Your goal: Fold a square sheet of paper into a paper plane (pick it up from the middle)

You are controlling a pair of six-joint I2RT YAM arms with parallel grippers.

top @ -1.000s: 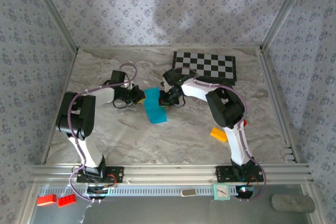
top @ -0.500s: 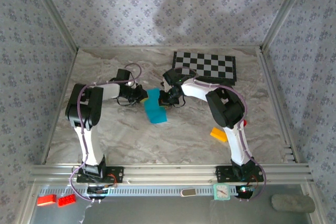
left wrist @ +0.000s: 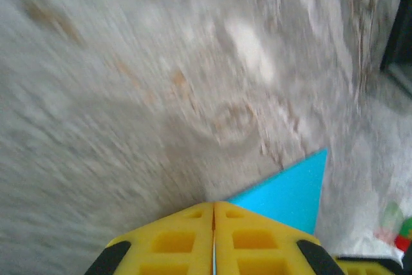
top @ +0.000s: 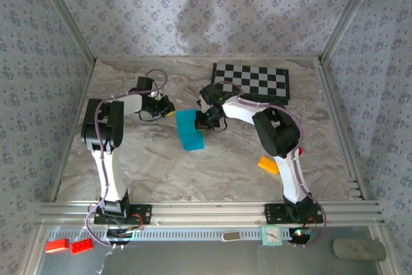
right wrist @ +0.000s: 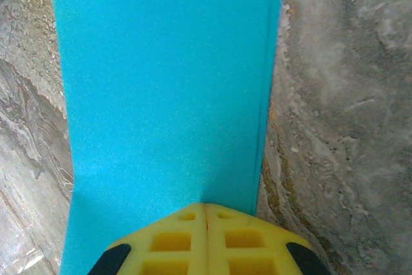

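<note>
At table [top: 148, 159] centre, R gripper [right wrist: 206, 207] shut, tip on folded paper [right wrist: 167, 82]; L gripper [left wrist: 214, 204] shut beside it, both reaching inward.

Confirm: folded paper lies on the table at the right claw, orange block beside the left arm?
No: the top view shows the block beside the right arm, not the left. The folded paper does lie on the table at the right claw.

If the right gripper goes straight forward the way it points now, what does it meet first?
The folded blue paper. It begins right at the tips of the shut right gripper and stretches ahead, so the gripper would probably push it or slide over it at once.
</note>
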